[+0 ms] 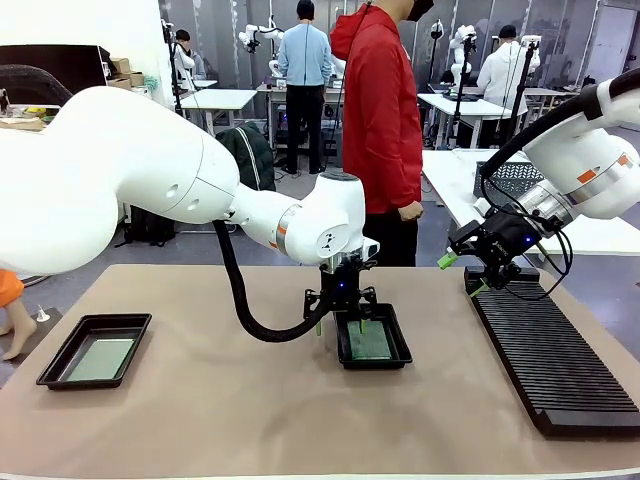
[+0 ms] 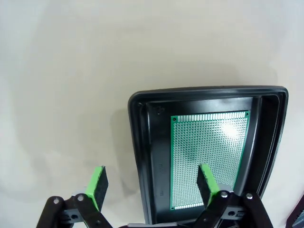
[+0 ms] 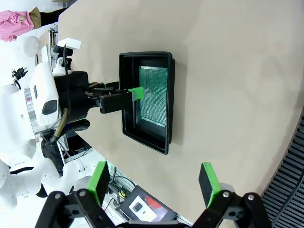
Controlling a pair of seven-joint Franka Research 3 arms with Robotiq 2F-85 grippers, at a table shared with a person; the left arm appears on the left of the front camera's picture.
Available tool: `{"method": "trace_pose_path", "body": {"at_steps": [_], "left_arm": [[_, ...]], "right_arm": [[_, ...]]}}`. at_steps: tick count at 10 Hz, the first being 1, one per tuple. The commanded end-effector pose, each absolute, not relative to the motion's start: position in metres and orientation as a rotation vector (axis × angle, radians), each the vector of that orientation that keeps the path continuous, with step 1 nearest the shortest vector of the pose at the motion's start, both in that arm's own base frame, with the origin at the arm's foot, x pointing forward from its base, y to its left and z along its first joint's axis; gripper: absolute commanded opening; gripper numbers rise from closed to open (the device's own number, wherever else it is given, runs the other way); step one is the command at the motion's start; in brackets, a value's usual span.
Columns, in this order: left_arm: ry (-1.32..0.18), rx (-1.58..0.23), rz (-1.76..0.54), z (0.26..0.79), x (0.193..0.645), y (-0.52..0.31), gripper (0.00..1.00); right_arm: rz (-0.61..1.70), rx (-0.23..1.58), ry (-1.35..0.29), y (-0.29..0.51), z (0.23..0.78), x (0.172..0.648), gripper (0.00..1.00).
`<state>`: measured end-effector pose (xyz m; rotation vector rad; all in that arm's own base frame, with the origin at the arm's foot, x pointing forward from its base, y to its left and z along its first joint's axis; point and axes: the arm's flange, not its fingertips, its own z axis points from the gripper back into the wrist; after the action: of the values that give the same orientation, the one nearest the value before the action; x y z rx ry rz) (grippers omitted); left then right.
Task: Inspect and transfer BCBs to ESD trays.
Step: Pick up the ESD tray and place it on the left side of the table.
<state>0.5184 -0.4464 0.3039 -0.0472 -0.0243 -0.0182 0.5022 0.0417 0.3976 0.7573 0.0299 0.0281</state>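
Two shallow black trays sit on the beige tabletop [image 1: 220, 400], each with a green circuit board lying flat on its floor: one tray [image 1: 94, 350] near the left edge with its board [image 1: 100, 358], and the middle tray [image 1: 372, 337] holding a board [image 2: 209, 159] under the left gripper [image 1: 340, 318]. That gripper hovers low over the middle tray's edge with its fingers spread wide and nothing between them; in the left wrist view one pad hangs over bare table, the other over the board. The right gripper [image 1: 462, 272] is raised above the far end of the long ribbed rack [image 1: 555, 360], its fingers likewise wide apart and empty. Judging by this, the step in hand is leaving the board settled in its tray, so the sensible move is a straight lift that keeps the pads clear of the flared rim and does not nudge the tray. The board is thin and rigid, dotted with a fine hole grid and slightly shiny; the trays are smooth moulded plastic with rounded corners; the table cover looks matte and soft
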Motion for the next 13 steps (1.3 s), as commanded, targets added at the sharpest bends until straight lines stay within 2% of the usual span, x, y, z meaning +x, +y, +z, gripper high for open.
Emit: {"method": "trace_pose_path", "body": {"at_steps": [1,10,11,12,13], "left_arm": [[-0.021,-0.064,-0.01,0.304,0.52,-0.443,0.98],[-0.025,-0.092,0.011,0.305,0.521,-0.436,0.6],[-0.027,-0.091,0.018,0.304,0.522,-0.435,0.61],[-0.031,-0.096,0.021,0.304,0.521,-0.433,0.51],[-0.034,-0.097,0.022,0.304,0.521,-0.433,0.51]], "right_arm": [[0.014,0.736,0.038,0.043,0.4,0.501,1.0],[0.014,0.736,0.038,0.043,0.4,0.501,1.0],[0.014,0.736,0.038,0.043,0.4,0.501,1.0],[0.014,0.736,0.038,0.043,0.4,0.501,1.0],[0.014,0.736,0.038,0.043,0.4,0.501,1.0]]}}
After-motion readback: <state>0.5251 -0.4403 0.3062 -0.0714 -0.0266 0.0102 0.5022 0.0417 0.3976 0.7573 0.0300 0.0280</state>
